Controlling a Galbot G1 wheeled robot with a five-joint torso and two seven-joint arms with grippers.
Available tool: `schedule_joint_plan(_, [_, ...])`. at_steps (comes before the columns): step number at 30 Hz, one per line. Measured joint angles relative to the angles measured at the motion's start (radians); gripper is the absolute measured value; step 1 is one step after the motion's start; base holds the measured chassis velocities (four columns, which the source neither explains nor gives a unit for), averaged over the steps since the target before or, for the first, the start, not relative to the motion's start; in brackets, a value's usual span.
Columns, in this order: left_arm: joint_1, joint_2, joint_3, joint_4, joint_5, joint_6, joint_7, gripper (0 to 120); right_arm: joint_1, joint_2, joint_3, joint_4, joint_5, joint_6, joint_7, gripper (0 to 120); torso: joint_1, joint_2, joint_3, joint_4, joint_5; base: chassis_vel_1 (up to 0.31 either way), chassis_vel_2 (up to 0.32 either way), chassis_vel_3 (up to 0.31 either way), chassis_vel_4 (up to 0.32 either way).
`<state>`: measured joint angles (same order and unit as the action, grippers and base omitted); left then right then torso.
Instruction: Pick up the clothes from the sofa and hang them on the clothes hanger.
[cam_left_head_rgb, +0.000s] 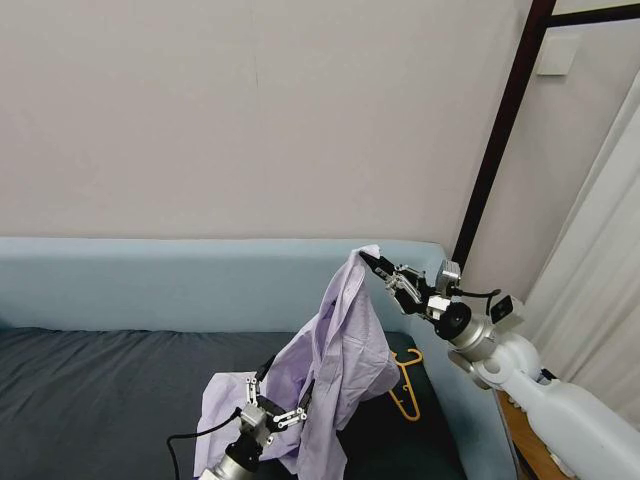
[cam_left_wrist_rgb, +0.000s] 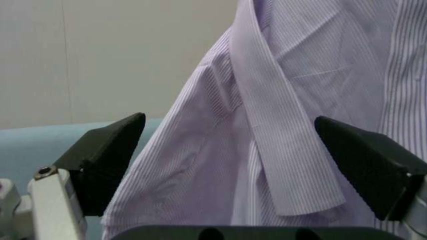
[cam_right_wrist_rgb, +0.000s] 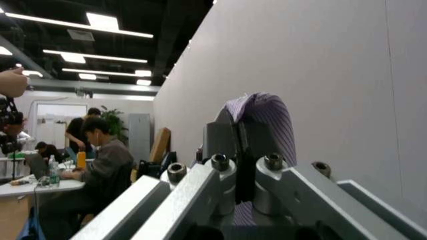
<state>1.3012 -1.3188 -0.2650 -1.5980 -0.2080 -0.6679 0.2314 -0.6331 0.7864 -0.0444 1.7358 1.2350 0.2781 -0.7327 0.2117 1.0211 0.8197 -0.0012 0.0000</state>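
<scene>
Sofa (cam_left_head_rgb: 120, 290) cushions fill the left of the scene, with a pale blue back running along the plain wall (cam_left_head_rgb: 250, 110) and a dark grey seat (cam_left_head_rgb: 90, 390) below it.

Low down near the middle, the left end effector (cam_left_head_rgb: 272, 408) reaches up from the bottom edge on its arm. It sits just in front of the lower folds of the shirt (cam_left_head_rgb: 345, 340). Its dark fingers (cam_left_wrist_rgb: 107, 150) are spread wide, and the left wrist view shows the striped cloth hanging across the gap between them. I cannot tell whether either finger touches the cloth.

The shirt is lilac with fine stripes. It hangs in a long slant from its highest point, up by the top of the sofa back, down and leftward to a loose bunch by the seat. The collar band and the front edge fall in a folded strip down the middle.

An orange hanger (cam_left_head_rgb: 405, 388) lies on the seat just right of the shirt, close to the sofa's right arm and apart from both arms of the robot.

The right end effector (cam_left_head_rgb: 372, 262) is raised at the top of the shirt. Its fingers (cam_right_wrist_rgb: 220, 135) are pressed together on a fold of the cloth and hold the garment up. The white right arm stretches back toward the lower right corner.

Behind it a dark post (cam_left_head_rgb: 500, 140) leans up the wall, and a pale curtain (cam_left_head_rgb: 600, 270) hangs at the far right.
</scene>
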Motion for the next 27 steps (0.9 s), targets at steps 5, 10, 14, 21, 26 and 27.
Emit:
schedule_joint_plan(5, [-0.001, -0.007, 0.028, -0.008, -0.007, 0.000, 0.029, 100, 0.000, 0.004, -0.003, -0.010, -0.005, 0.000, 0.000, 0, 0.000, 0.000, 0.000, 0.0001, 0.0000, 0.000, 0.000, 0.000, 0.000])
schedule_joint_plan(10, [-0.004, -0.017, 0.046, -0.005, -0.009, 0.001, 0.049, 100, 0.001, 0.006, -0.003, -0.018, -0.009, 0.001, -0.002, 0, 0.000, 0.000, 0.000, 0.0001, 0.0000, 0.000, 0.000, 0.000, 0.000])
schedule_joint_plan(14, [-0.023, -0.042, 0.067, 0.038, 0.029, 0.021, -0.025, 98, -0.006, 0.009, -0.003, -0.018, -0.011, 0.002, -0.003, 0, 0.000, 0.000, 0.000, 0.0001, 0.0000, 0.000, 0.000, 0.000, 0.000])
schedule_joint_plan(21, [-0.053, -0.095, 0.083, 0.103, 0.048, 0.029, -0.068, 79, -0.013, 0.004, 0.003, -0.009, -0.011, 0.002, -0.005, 0, 0.000, 0.000, 0.000, 0.0000, -0.0001, 0.000, 0.000, 0.000, 0.000])
schedule_joint_plan(26, [-0.057, -0.106, 0.081, 0.123, 0.049, 0.019, -0.071, 63, -0.020, -0.006, 0.016, -0.004, -0.009, 0.002, -0.006, 0, 0.000, 0.000, 0.000, 0.0000, -0.0001, 0.000, 0.000, 0.000, 0.000])
schedule_joint_plan(27, [-0.057, -0.105, 0.077, 0.127, 0.049, 0.016, -0.071, 57, -0.023, -0.008, 0.019, -0.004, -0.009, 0.002, -0.007, 0, 0.000, 0.000, 0.000, 0.0001, -0.0001, 0.000, 0.000, 0.000, 0.000])
